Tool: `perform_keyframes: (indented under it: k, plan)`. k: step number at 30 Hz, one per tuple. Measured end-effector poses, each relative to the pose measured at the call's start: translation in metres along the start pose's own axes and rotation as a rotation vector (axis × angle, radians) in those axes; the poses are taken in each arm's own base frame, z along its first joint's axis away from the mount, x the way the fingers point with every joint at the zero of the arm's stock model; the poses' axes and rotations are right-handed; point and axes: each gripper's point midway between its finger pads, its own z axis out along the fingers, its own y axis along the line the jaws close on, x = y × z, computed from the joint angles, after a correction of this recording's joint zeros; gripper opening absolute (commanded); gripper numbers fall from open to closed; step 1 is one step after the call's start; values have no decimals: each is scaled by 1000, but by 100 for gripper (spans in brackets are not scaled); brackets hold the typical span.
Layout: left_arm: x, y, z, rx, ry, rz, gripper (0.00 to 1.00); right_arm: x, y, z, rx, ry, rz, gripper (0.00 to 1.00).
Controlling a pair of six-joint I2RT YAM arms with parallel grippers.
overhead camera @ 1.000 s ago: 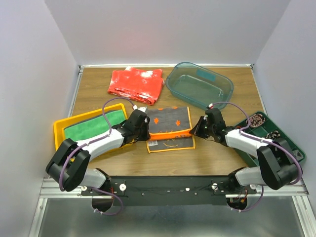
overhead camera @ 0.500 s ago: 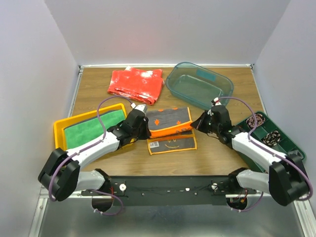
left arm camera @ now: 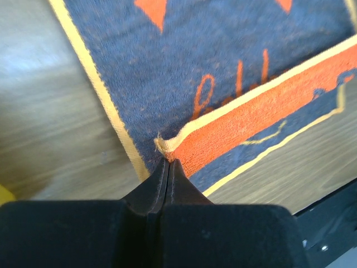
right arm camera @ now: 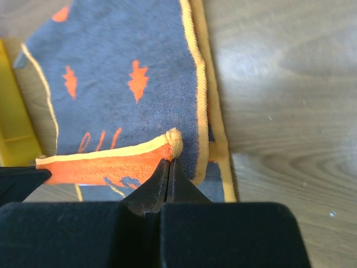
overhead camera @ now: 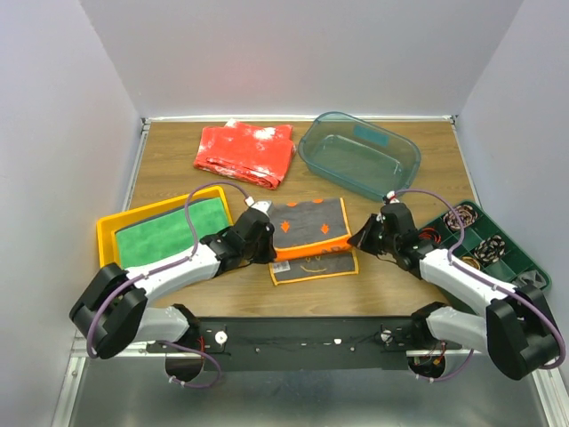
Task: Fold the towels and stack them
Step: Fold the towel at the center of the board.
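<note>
Top view: I count two towels, the grey-orange towel (overhead camera: 307,222) mid-table and a green towel (overhead camera: 164,233) in the yellow tray (overhead camera: 107,233). There is also one red cloth (overhead camera: 244,153), one clear bin (overhead camera: 358,153) and one green tray (overhead camera: 498,267). The left gripper (overhead camera: 269,253) and right gripper (overhead camera: 360,238) sit at the grey-orange towel's two near corners. Left wrist: fingers (left arm camera: 159,184) clamped on a lifted corner, orange underside and yellow border showing. Right wrist: fingers (right arm camera: 159,181) pinched on the other corner, grey face with orange marks.
</note>
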Motion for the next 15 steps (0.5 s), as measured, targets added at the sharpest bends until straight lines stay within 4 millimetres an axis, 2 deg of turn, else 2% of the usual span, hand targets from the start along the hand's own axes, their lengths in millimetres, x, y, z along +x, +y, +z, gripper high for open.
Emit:
perform_keyframes:
  k: [4, 5, 6, 8, 10, 12, 15]
  plan:
    - [23, 3, 10, -7, 56, 17, 0, 12, -11, 3, 25, 30, 10, 4]
    - [29, 3, 13, -8, 70, 22, 2, 15, -14, 4, 32, 39, 14, 12]
    - [33, 3, 14, -8, 80, 25, 12, 18, -16, 4, 38, 46, 17, 17]
    - [37, 3, 15, -3, 87, 29, 25, 20, -18, 4, 42, 51, 20, 32]
    - [37, 1, 14, 2, 88, 34, 41, 20, -18, 4, 45, 49, 22, 37]
    - [37, 1, 12, 4, 87, 36, 41, 20, -20, 2, 54, 46, 20, 38]
    - [32, -5, 2, 33, 65, 45, 51, 18, -21, -8, 73, 41, 15, 44]
